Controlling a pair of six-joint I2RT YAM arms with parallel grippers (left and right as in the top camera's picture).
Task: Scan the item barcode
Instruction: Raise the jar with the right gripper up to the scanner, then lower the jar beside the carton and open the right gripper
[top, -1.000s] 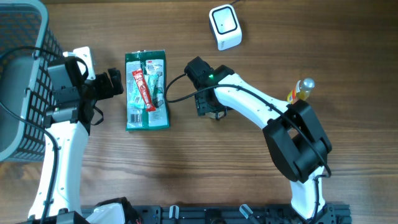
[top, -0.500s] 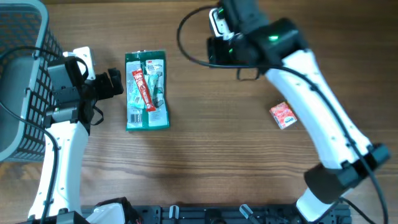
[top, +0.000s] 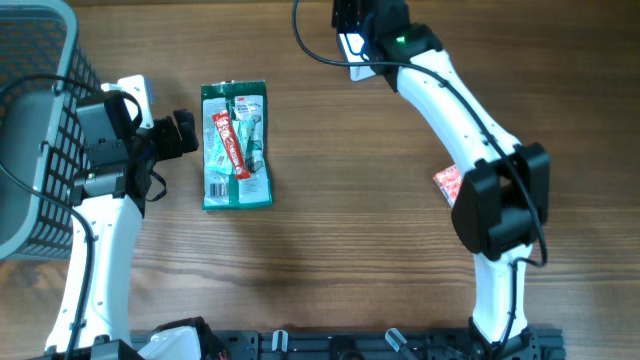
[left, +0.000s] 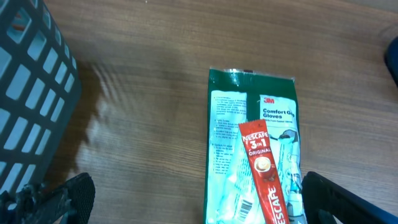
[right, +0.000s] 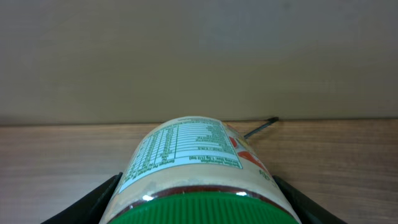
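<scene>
At the twelve o'clock edge of the brown wooden table (top: 330, 260), the right claw (top: 358, 18) hangs over the white plastic barcode scanner (top: 358, 68), most of which we lose beneath the arm. From overhead we cannot see what the claw carries. The wrist camera shows its two dark fingers (right: 107, 202) partly spread and clamped on either side of a cream-coloured jar with a green lid (right: 193, 165). The nutrition label faces up, its print too small for us to read, and the lid is cut off by the frame's lower edge.

At nine o'clock the left claw (top: 185, 133) stands wide open and empty, just beside a flat green packet of gloves (top: 240, 175) with a red coffee sachet (top: 228, 143) lying on it. A grey plastic mesh basket (top: 35, 120) is cropped at ten o'clock. At three o'clock a small red packet (top: 450, 185) shows from behind the right arm, partly hidden.
</scene>
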